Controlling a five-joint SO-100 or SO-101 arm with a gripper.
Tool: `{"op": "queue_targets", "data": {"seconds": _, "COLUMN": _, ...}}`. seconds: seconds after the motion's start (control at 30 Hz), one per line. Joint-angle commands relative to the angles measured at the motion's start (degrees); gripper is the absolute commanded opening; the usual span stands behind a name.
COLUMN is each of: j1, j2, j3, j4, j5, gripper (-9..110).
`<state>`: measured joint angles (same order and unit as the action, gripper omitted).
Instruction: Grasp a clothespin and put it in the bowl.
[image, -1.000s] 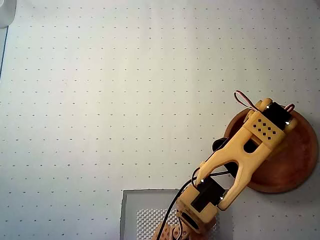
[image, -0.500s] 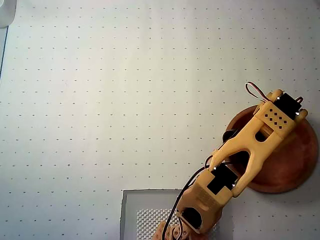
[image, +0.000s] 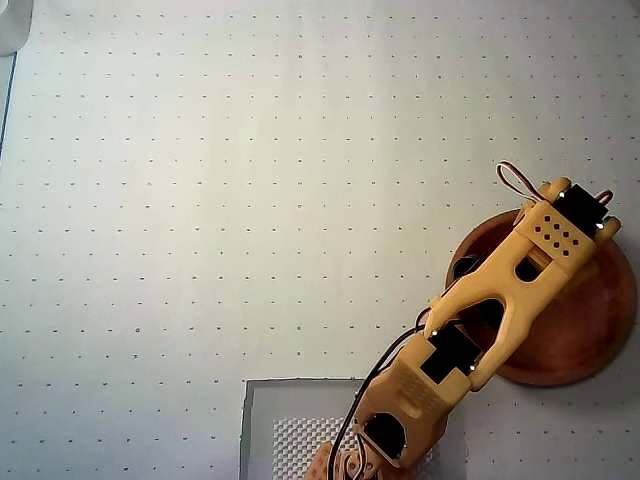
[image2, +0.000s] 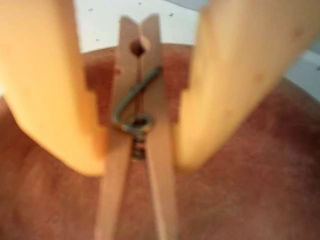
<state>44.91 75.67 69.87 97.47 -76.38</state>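
White dotted worktop (image: 200, 200) is filling the overhead view, with a grey mat (image: 300, 420) lying at the lower edge under the arm's base. The arm is reaching toward the upper right, its wrist hanging over the reddish-brown bowl (image: 590, 340); the claw itself is hidden beneath the wrist here. In the wrist view, the claw (image2: 140, 145) is clamping the clothespin (image2: 137, 125) at its spring, one finger (image2: 50, 100) pressing each side. The pin's long axis is running along the fingers, and the bowl's floor (image2: 250, 200) is lying directly beyond it, so release appears to be the remaining step.
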Motion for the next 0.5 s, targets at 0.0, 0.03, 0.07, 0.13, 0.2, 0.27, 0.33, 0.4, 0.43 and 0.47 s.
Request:
{"op": "queue_targets", "data": {"seconds": 0.0, "j1": 0.3, "j2": 0.1, "j3": -3.5, "j4": -0.3, "j5": -0.7, "gripper": -3}}
{"op": "queue_targets", "data": {"seconds": 0.03, "j1": 0.4, "j2": -0.6, "j3": -3.5, "j4": -0.3, "j5": -0.7, "gripper": -3}}
{"op": "queue_targets", "data": {"seconds": 0.07, "j1": 0.4, "j2": -1.2, "j3": -3.5, "j4": -0.3, "j5": -0.7, "gripper": -3}}
{"op": "queue_targets", "data": {"seconds": 0.13, "j1": 0.4, "j2": -2.3, "j3": -3.5, "j4": -0.4, "j5": -0.7, "gripper": -3}}
{"op": "queue_targets", "data": {"seconds": 0.2, "j1": 0.4, "j2": -3.3, "j3": -3.6, "j4": -0.4, "j5": -0.7, "gripper": -3}}
{"op": "queue_targets", "data": {"seconds": 0.27, "j1": 0.4, "j2": -4.1, "j3": -3.6, "j4": -0.4, "j5": -0.7, "gripper": -3}}
{"op": "queue_targets", "data": {"seconds": 0.33, "j1": 0.4, "j2": -5.3, "j3": -4.2, "j4": -0.4, "j5": -0.7, "gripper": -3}}
{"op": "queue_targets", "data": {"seconds": 0.4, "j1": 0.6, "j2": -6.2, "j3": -5.2, "j4": -0.4, "j5": -0.7, "gripper": -3}}
{"op": "queue_targets", "data": {"seconds": 0.43, "j1": 1.0, "j2": -6.9, "j3": -5.8, "j4": -0.4, "j5": -0.7, "gripper": -3}}
{"op": "queue_targets", "data": {"seconds": 0.47, "j1": 1.2, "j2": -7.3, "j3": -6.2, "j4": -0.4, "j5": -0.7, "gripper": -3}}
